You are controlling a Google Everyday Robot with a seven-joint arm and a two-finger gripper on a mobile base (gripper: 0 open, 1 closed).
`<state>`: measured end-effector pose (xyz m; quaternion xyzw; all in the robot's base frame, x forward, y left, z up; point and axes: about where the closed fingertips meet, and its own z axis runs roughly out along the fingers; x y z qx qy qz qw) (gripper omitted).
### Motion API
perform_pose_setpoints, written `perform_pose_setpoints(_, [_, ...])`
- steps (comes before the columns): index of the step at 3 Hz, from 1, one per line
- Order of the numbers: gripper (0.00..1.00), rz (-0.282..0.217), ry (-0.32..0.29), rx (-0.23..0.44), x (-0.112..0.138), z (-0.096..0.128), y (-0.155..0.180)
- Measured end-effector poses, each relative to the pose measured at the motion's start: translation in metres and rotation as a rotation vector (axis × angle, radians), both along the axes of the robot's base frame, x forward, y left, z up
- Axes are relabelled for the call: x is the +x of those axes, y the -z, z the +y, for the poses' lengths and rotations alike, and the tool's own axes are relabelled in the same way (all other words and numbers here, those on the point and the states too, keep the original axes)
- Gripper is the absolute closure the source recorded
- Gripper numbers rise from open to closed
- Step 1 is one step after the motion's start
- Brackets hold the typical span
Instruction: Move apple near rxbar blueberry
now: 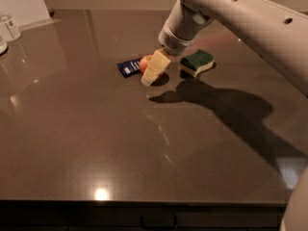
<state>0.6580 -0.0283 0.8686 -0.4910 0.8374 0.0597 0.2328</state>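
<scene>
Green-topped sponge (197,62) and clear jar (10,27) sit on the brown table (96,143).

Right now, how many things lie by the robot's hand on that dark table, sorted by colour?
Red: 1, the round red apple
Blue: 1, the flat dark blue snack bar wrapper
Green and yellow: 1, the green-topped yellow sponge
Total: 3
The gripper is down at the apple.

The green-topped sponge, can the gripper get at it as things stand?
Probably yes. The gripper sits low by the apple, and the sponge lies apart from it on the table, with nothing on top or between them.
</scene>
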Motion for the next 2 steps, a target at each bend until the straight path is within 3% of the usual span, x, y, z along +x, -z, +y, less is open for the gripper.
perform_pose_setpoints(1, [0.0, -0.008, -0.057, 0.006, -0.0062, -0.012, -0.0167])
perform_pose_setpoints(2, [0.0, -0.008, -0.057, 0.006, -0.0062, -0.0119, -0.0167])
